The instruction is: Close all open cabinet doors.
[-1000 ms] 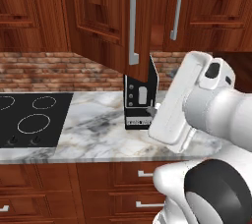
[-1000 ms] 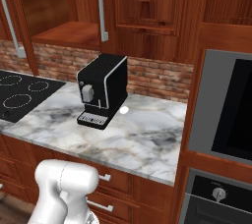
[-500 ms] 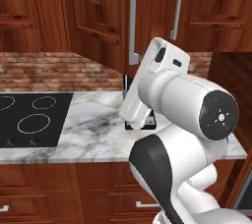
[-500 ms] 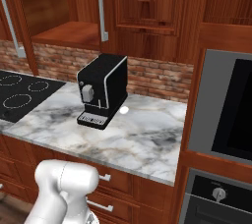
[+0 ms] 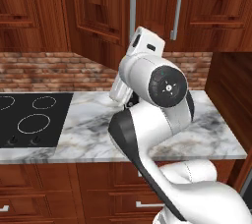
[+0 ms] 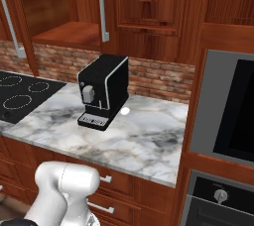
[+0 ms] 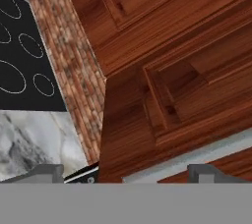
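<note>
One cabinet door (image 5: 98,14) stands swung out from the upper cabinet, with its silver bar handle (image 5: 135,9) at its free edge. In the right base view the same open door (image 6: 6,31) shows edge-on left of the bare cabinet shelf (image 6: 64,34). The neighbouring cabinet door (image 6: 144,7) with its handle (image 6: 102,9) lies flat against the cabinet. My gripper (image 7: 125,174) is open, with nothing between its fingertips (image 7: 47,171). It faces a raised-panel door (image 7: 172,85) close up, and a grey handle bar (image 7: 211,149) runs just above the tips. My arm (image 5: 157,100) rises below the open door.
A black coffee machine (image 6: 101,91) stands on the marble counter (image 6: 149,136), mostly hidden behind my arm in the left base view. A black cooktop (image 5: 29,117) lies to the left. A wall oven (image 6: 228,111) fills the tall unit on the right. Drawers (image 5: 39,203) run below the counter.
My arm has swung from the right side of the left base view to its middle and risen toward the open door, covering the coffee machine. The doors have not moved.
</note>
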Available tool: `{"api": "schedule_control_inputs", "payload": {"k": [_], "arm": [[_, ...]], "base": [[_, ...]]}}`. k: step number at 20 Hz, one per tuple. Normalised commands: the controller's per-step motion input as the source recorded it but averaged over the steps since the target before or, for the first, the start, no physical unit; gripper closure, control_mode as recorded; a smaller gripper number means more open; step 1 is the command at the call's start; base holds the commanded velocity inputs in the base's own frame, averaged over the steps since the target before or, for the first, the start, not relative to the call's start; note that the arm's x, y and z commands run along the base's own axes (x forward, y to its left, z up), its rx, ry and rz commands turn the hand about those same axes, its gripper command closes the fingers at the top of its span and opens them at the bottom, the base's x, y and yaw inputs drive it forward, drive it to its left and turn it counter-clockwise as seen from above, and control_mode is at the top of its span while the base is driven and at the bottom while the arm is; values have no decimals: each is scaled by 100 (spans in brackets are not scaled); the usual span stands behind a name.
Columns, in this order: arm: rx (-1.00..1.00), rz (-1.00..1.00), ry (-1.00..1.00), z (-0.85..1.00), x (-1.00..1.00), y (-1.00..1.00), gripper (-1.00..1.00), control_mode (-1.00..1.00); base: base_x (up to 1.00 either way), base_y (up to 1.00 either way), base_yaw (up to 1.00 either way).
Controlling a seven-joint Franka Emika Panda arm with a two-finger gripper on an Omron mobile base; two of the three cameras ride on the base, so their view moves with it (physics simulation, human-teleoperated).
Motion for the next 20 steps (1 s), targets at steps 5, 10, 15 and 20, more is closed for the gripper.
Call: {"api": "schedule_control_inputs", "payload": {"k": [5, 10, 15, 20], "arm": [[-2, -7, 0, -9, 80, 0, -100, -100], [-2, -5, 0, -13, 77, 0, -100, -100], [-1, -4, 0, -11, 66, -8, -100, -100], [-1, -3, 0, -13, 65, -13, -100, -100]], "base": [[0, 0, 0], [0, 0, 0], [0, 0, 0], [0, 0, 0]]}}
